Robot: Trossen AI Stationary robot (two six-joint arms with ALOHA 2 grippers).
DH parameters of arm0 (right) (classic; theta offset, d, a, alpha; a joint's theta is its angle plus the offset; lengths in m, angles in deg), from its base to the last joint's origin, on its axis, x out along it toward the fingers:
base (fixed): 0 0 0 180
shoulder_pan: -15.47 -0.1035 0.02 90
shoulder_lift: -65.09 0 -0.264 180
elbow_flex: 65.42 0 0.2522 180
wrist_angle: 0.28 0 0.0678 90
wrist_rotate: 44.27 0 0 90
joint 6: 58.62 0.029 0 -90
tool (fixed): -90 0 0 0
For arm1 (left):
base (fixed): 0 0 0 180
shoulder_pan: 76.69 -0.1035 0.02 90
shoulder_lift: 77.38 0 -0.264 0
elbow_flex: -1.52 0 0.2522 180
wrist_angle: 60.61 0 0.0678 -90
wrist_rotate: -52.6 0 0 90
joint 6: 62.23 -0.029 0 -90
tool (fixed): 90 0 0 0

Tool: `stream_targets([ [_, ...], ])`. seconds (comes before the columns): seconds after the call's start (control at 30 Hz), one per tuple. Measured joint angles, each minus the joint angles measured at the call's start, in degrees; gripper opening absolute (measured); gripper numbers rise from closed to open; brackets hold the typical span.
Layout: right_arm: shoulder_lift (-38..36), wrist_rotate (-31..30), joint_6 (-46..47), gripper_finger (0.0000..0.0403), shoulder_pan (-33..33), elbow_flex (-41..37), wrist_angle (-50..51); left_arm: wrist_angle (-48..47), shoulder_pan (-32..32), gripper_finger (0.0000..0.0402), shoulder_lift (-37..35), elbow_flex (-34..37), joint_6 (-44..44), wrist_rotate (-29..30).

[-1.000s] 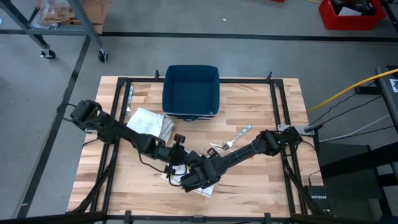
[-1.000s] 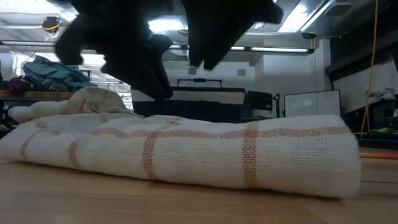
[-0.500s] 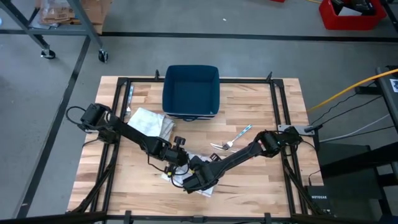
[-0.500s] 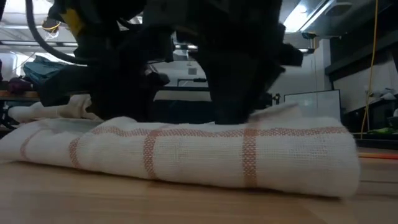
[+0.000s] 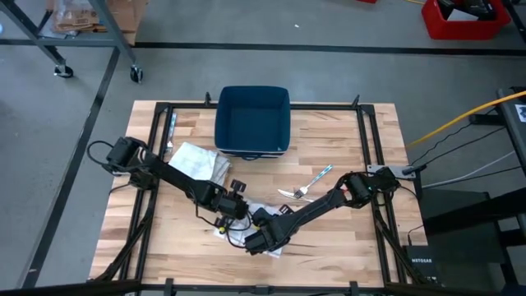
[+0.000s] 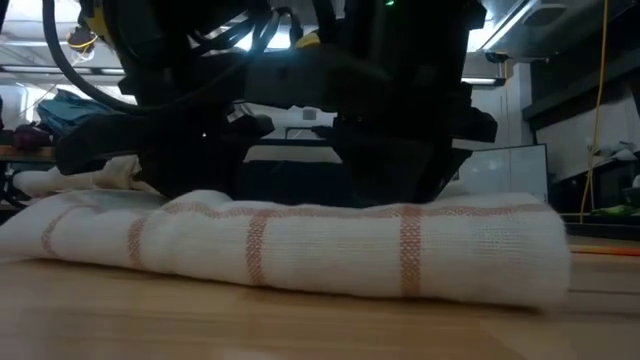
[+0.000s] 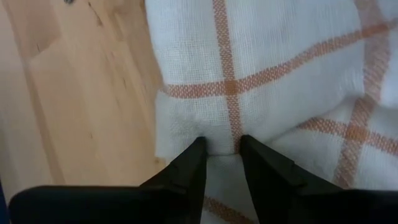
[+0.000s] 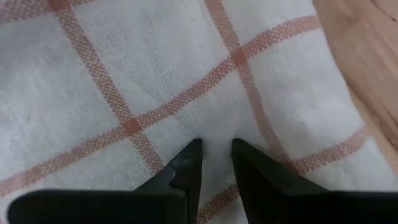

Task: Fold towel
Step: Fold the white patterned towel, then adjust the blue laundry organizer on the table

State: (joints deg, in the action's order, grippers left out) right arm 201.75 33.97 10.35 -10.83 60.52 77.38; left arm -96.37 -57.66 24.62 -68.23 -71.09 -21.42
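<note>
A white towel with orange stripes (image 6: 300, 245) lies folded in a thick flat bundle near the table's front edge; in the high view only its rim (image 5: 272, 250) shows under the arms. Both grippers stand on top of it. My left gripper (image 7: 219, 144) is at the towel's left edge, next to bare wood. My right gripper (image 8: 216, 144) is on the striped top face farther right. Each gripper's fingertips stand a narrow gap apart, and cloth shows in the gap. My left gripper sets both fingertips (image 7: 198, 148) on the towel's top layer just inside its edge (image 7: 180, 140), slanting down from above. The towel lies flat on the table. My right gripper sets both fingertips (image 8: 194, 149) on the top face (image 8: 214, 124), coming almost straight down. The cloth lies flat beneath them.
A dark blue bin (image 5: 251, 122) stands at the far middle of the table. A second crumpled cloth (image 5: 197, 161) lies left of it, also in the low view (image 6: 90, 172). A fork and other cutlery (image 5: 308, 185) lie to the right. Black frame rails run along the table's sides.
Both grippers have come down from above the towel onto its top, and the left has tipped more steeply. The gap between the fingertips looks the same. The towel has stayed in place, and its top has sunk flatter under them.
</note>
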Motion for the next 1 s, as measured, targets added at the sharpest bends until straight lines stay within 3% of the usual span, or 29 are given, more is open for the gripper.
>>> stream_targets([
  [0.3, 0.01, 1.45, 0.71, 0.0094, -0.57, 0.15, 0.32, -3.70, 0.00, 0.0097, -0.16, 0.02, 1.86, 0.08],
  [0.43, 0.14, -0.63, 1.09, 0.0094, -0.63, 2.56, 2.23, -5.94, 0.09, 0.0091, -2.25, -0.28, 2.71, 0.23],
  [0.9, 0.09, -7.37, -2.74, 0.0094, -0.73, 22.27, 26.03, -17.66, 0.48, 0.0072, -21.60, -2.62, 6.93, 0.97],
  [1.0, -2.14, -9.68, -7.38, 0.0094, -0.71, 21.69, 24.99, -21.03, 0.48, 0.0072, -24.60, -2.60, 8.76, 0.92],
])
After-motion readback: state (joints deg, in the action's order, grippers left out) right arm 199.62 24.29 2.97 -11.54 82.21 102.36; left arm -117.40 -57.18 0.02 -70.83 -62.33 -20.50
